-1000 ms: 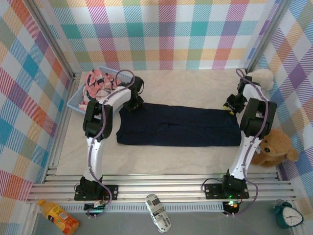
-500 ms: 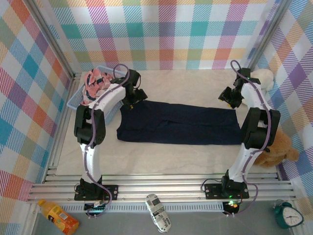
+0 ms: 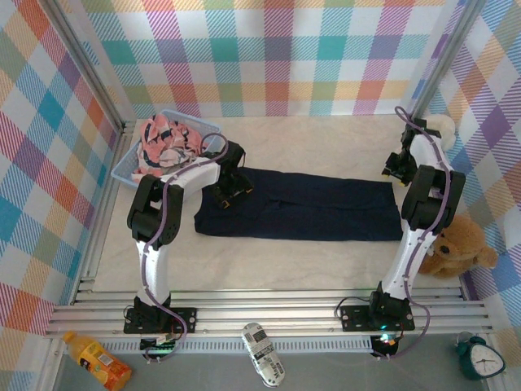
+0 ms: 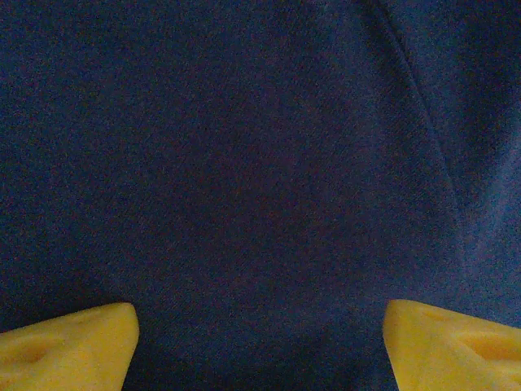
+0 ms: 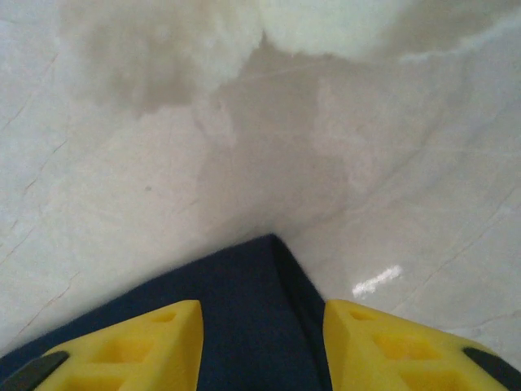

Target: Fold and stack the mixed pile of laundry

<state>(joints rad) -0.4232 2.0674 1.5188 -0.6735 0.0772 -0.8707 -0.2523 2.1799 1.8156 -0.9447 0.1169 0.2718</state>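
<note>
Navy T-shirt (image 3: 297, 205) lying part-folded, pink garment (image 3: 167, 140) waiting in blue basket (image 3: 122, 169); left gripper (image 4: 260, 342) hovering, jaws spread; right gripper (image 5: 262, 342) straddling shirt corner, grip unclear

Left gripper (image 3: 228, 194) shifts from basket side onto navy T-shirt (image 3: 301, 208), jaws spreading wider. Right gripper (image 3: 396, 172) returns toward shirt's far right corner.

Pastel plaid walls (image 3: 277, 57) close in a pale, marble-veined tabletop (image 3: 269, 265) on three sides. Metal posts (image 3: 96, 69) stand at the back corners, and aluminium rails (image 3: 269, 314) run along the near edge. The light is soft and even, with one small glint (image 5: 376, 281) on the glossy surface.
</note>
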